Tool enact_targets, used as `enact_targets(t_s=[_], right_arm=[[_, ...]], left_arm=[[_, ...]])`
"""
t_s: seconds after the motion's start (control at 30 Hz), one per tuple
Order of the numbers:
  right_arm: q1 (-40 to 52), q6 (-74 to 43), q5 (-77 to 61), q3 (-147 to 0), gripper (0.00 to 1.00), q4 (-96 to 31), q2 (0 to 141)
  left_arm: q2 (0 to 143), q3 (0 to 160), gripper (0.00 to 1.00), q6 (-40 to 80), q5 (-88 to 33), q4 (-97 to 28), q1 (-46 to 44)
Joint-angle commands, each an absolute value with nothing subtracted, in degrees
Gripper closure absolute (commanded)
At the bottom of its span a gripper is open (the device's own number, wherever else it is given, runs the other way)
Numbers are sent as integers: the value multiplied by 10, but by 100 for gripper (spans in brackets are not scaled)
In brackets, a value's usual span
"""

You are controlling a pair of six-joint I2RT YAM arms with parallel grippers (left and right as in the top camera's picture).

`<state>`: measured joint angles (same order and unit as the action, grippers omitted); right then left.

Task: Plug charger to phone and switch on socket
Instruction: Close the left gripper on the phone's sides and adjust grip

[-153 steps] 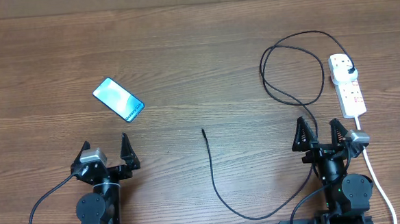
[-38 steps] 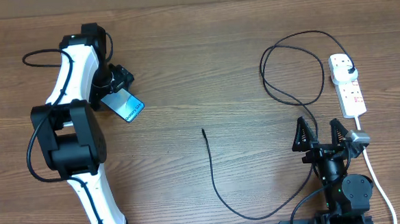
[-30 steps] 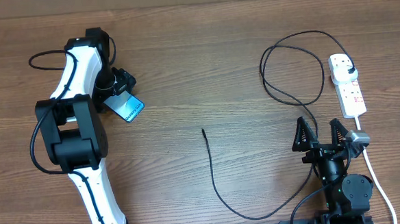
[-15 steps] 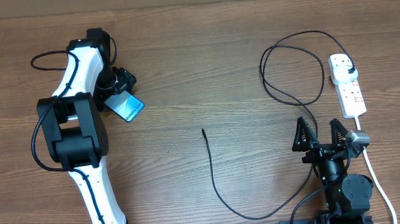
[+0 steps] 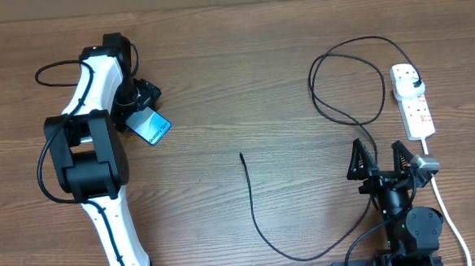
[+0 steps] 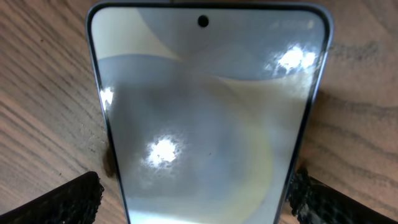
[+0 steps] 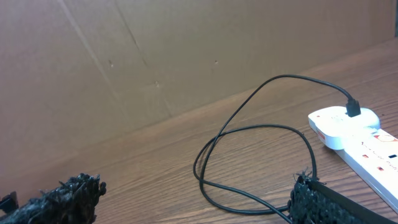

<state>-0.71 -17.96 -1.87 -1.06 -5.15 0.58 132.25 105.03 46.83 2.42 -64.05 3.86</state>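
Note:
The phone (image 5: 153,127) lies on the wooden table at the left, screen up, and fills the left wrist view (image 6: 205,106). My left gripper (image 5: 137,110) is open and straddles the phone's near end, one finger on each long edge (image 6: 199,202). The right finger is at the phone's edge and the left finger stands a little off it. The charger cable (image 5: 253,205) runs from its free tip (image 5: 241,156) at mid-table in loops to its black plug (image 5: 415,84), seated in the socket strip (image 5: 418,111). My right gripper (image 5: 379,160) is open and empty at the front right.
The strip's thick white cord (image 5: 447,207) runs toward the front edge past the right arm. The right wrist view shows the cable loops (image 7: 249,134), the plug (image 7: 352,109), the strip (image 7: 367,143) and a cardboard wall (image 7: 155,50) behind the table.
My left arm has reached from its rest pose out to the phone. Over the last second it has settled, and the phone has not moved. The right arm has not moved.

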Motion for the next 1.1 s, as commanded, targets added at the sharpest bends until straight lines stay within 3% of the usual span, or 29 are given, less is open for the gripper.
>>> enact_targets(t_s=[0.0,1.07], right_arm=[[-4,-176,-11,-4,0,-48,2],[-4,-176,-11,-4,0,-48,2]], left_arm=[[1335,1042,0,481,35,-630,41],[1335,950,0,482,6,-566,36]])
